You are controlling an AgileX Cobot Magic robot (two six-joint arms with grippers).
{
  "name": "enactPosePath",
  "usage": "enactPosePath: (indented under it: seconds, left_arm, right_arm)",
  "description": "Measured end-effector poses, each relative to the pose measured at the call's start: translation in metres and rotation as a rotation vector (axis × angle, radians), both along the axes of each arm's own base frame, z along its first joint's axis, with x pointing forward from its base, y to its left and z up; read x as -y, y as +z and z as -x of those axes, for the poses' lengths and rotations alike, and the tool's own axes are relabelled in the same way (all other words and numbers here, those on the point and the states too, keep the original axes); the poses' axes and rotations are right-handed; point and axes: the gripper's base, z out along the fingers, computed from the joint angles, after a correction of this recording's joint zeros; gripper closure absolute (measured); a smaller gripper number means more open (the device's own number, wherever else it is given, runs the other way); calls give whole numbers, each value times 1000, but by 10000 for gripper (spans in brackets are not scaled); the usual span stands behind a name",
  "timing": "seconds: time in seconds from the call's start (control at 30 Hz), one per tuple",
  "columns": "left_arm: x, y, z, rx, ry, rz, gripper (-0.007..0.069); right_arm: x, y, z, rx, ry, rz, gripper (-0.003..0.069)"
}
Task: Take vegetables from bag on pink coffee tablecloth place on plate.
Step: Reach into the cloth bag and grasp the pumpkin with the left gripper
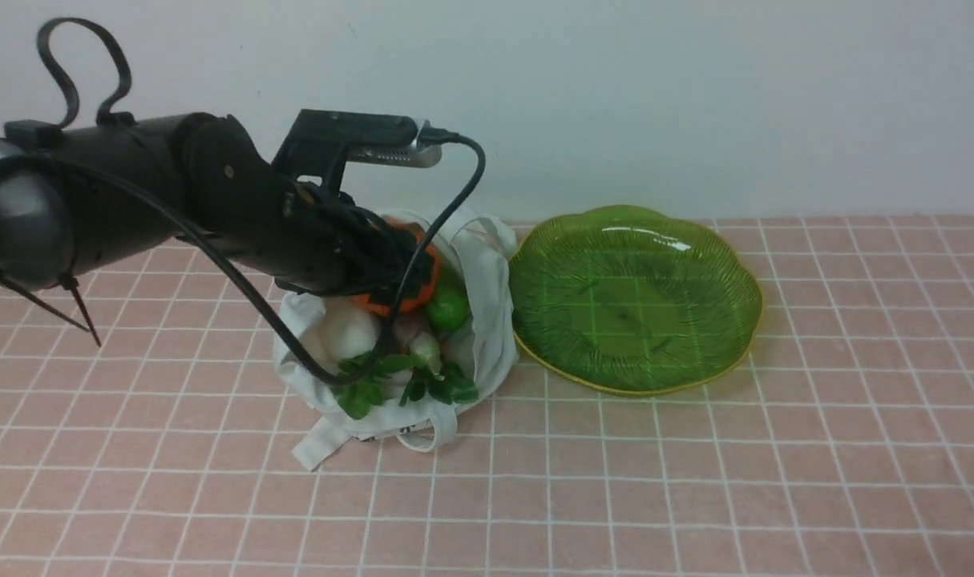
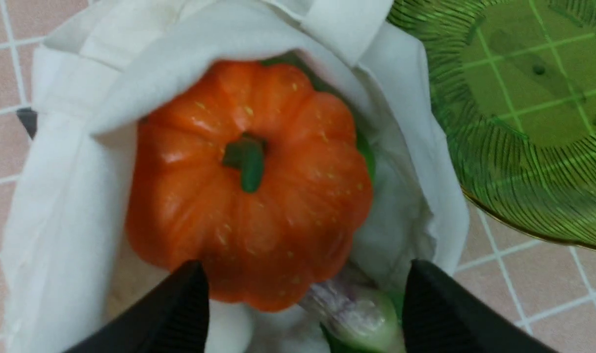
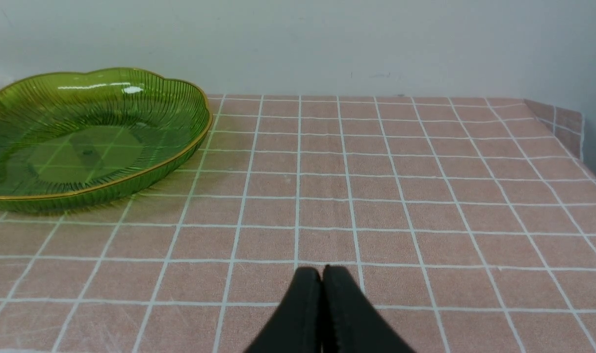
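Observation:
The off-white bag [image 1: 487, 336] lies open on the pink coffee tablecloth [image 1: 695, 481], left of the green plate [image 1: 635, 304], whose dish holds nothing. Vegetables fill the bag: an orange pumpkin [image 1: 421, 282], a green gourd [image 1: 448, 308], a white radish [image 1: 350, 328] and leafy greens [image 1: 370, 389]. My left arm reaches over the bag mouth. In the left wrist view the left gripper [image 2: 306, 267] is open, one finger [image 2: 180, 309] at the pumpkin's [image 2: 248, 181] edge and the other beside a pale purple-green vegetable [image 2: 356, 309]. My right gripper [image 3: 321, 270] is shut and empty, held well above the cloth.
A pale wall runs along the back of the table. The bag's strap handles [image 1: 334, 441] trail toward the front. In the right wrist view the plate [image 3: 190, 142] sits well away from the gripper, and the cloth's edge [image 3: 572, 127] folds up near the wall.

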Motion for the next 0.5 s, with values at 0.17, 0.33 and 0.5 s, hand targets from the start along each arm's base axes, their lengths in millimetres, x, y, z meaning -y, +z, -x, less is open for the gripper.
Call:
enactPosePath:
  seconds: [0.17, 0.33, 0.5]
  left_arm:
    - [2, -16, -8, -4, 8, -12, 143]
    - [3, -24, -13, 1, 14, -16, 159]
    - [3, -24, -13, 4, 15, -16, 305]
  right_arm:
    - [0, 0, 0, 0, 0, 0, 673]
    - [0, 0, 0, 0, 0, 0, 673]
    - [0, 0, 0, 0, 0, 0, 673]
